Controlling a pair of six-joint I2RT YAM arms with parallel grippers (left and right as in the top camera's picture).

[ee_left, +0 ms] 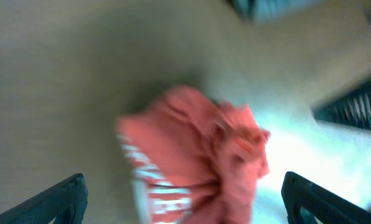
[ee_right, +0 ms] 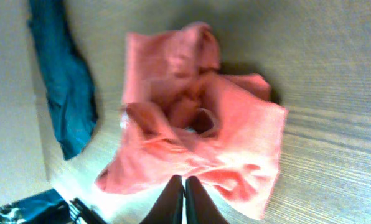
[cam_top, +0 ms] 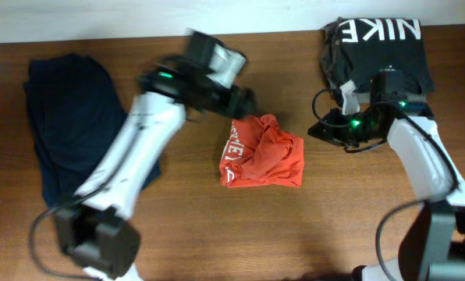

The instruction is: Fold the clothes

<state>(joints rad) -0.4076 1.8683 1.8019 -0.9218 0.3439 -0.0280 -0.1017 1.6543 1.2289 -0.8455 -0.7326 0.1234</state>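
Note:
The orange-red T-shirt (cam_top: 265, 158) lies crumpled in a heap at the table's middle, with white print along its left edge. It also shows in the left wrist view (ee_left: 198, 155) and the right wrist view (ee_right: 198, 124). The dark navy garment (cam_top: 65, 117) lies spread at the far left and shows in the right wrist view (ee_right: 64, 87). My left gripper (cam_top: 244, 101) is blurred, just above the shirt's back edge; its fingers (ee_left: 185, 208) are wide open over the shirt. My right gripper (cam_top: 320, 129) is just right of the shirt, with its fingers (ee_right: 184, 199) shut together and nothing between them.
The black shirt with white NIKE lettering (cam_top: 377, 43) lies at the back right, behind my right arm. The wooden table (cam_top: 217, 226) shows bare in front of the orange shirt. The table's back edge meets a white wall.

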